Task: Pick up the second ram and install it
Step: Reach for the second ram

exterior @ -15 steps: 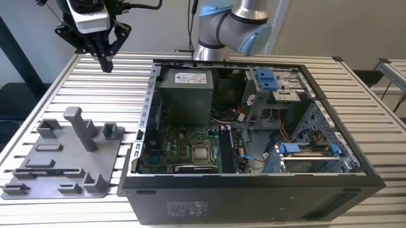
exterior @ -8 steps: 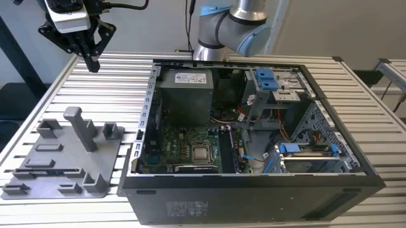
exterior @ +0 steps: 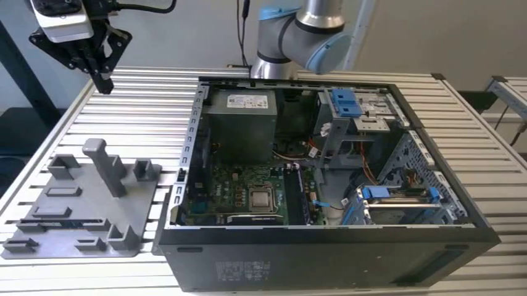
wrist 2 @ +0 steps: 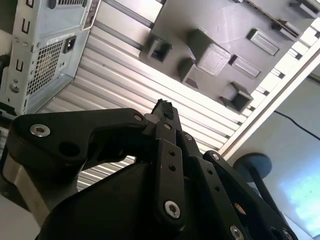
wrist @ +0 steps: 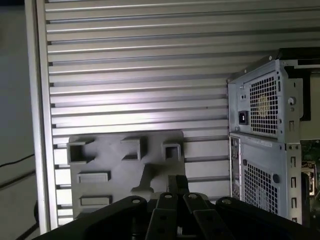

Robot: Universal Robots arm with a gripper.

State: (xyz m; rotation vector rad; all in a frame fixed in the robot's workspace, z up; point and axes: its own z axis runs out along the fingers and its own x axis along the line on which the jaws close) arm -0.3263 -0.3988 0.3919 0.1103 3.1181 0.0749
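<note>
Second ram (exterior: 66, 221) sits half-hidden in grey fixture plate (exterior: 89, 205)

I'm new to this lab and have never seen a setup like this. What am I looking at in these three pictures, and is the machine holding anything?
It is one robot arm with a two-fingered gripper. The exterior view comes from a camera off the arm. Both wrist views come from cameras riding on the arm near the gripper, looking past its black fingers. On the slatted metal table stands an open computer case with its motherboard showing. To the exterior view's left of the case lies a grey fixture plate with upright posts. The gripper hangs in the air above the table, apart from the plate. It is shut and holds nothing that I can see.
</note>
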